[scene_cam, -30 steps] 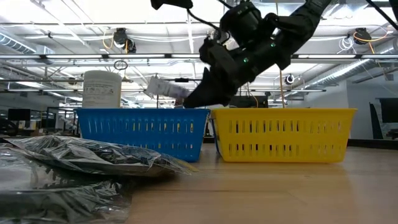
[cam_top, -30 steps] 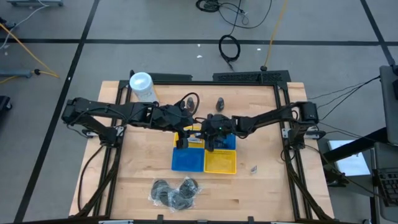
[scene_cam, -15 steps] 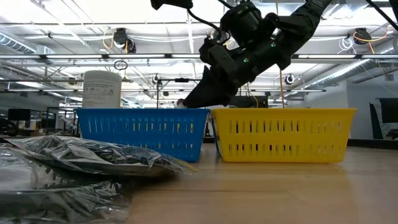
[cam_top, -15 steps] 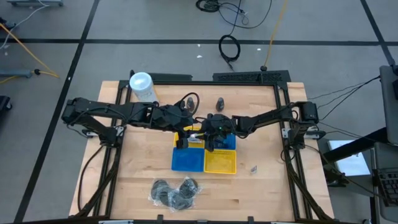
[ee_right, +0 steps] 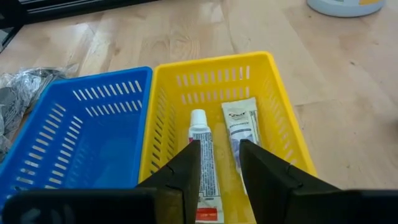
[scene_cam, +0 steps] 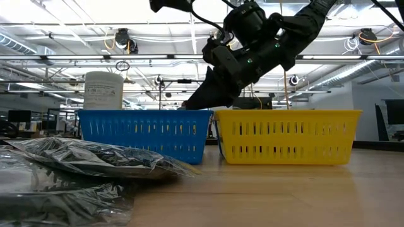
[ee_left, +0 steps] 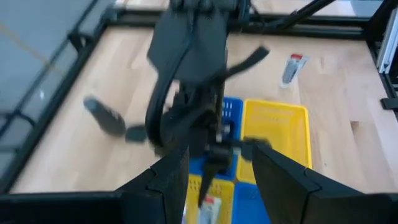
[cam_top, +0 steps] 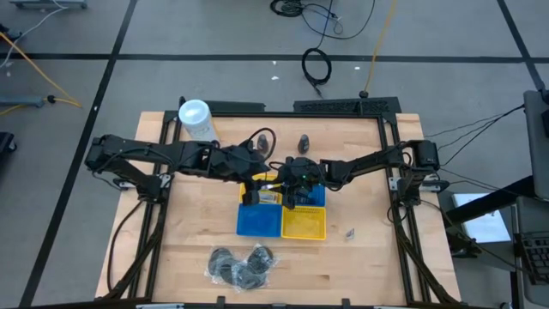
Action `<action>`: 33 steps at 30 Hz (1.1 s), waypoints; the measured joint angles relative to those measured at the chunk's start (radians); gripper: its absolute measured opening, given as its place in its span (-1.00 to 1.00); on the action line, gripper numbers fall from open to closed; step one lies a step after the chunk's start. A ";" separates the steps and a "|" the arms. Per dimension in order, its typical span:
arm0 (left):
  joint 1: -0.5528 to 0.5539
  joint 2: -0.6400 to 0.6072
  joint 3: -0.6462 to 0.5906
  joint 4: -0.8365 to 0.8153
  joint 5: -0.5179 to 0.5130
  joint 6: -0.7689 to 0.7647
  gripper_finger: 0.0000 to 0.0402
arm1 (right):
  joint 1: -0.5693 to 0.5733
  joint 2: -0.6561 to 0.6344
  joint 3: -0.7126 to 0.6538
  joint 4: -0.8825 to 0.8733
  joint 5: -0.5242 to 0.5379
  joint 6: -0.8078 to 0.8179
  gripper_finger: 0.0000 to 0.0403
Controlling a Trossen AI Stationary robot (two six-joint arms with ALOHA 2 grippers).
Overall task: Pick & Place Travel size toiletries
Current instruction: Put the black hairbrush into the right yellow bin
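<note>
Pale plastic tubes, two of them (ee_right: pixel 200 134), lie flat side by side on the floor of a yellow basket (ee_right: pixel 211 65) at the middle of the right wrist view. One has a white cap and a red end, the other (ee_right: pixel 241 121) a printed pale front. They look light and soft-walled, likely to dent under a hard squeeze and to slide on their glossy skin. I judge the firmer cap end or the crimped tail the safer place to pinch, across the narrow width. A third tube (ee_left: pixel 292 67) with a red cap lies loose on the wood at the upper right of the left wrist view, well apart from the baskets. Two dark cone-shaped bottles (cam_top: pixel 263 139) stand above the baskets in the high view, and clear bags of dark discs (cam_top: pixel 244 266) sit at lower centre. The right gripper (ee_right: pixel 219 146) hangs over the yellow basket with its fingers spread and nothing between them. The left gripper (ee_left: pixel 221 155) is well above it, also spread and empty. A blue basket (ee_right: pixel 93 81) touches the yellow one, and a white canister (cam_top: pixel 196 118) stands at upper left on the table (cam_top: pixel 352 142).
</note>
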 joint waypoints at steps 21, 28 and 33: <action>-0.428 0.001 -0.124 -0.142 -0.003 -0.583 -0.13 | 0.079 -0.032 -0.002 -0.015 -0.008 -0.037 -0.49; -0.568 0.001 -0.282 -0.008 -0.106 -0.786 -0.13 | 0.137 -0.164 -0.002 -0.086 -0.090 -0.070 -0.50; -0.640 0.000 -0.380 0.079 -0.134 -0.939 -0.13 | 0.195 -0.269 -0.017 -0.145 -0.104 -0.093 -0.49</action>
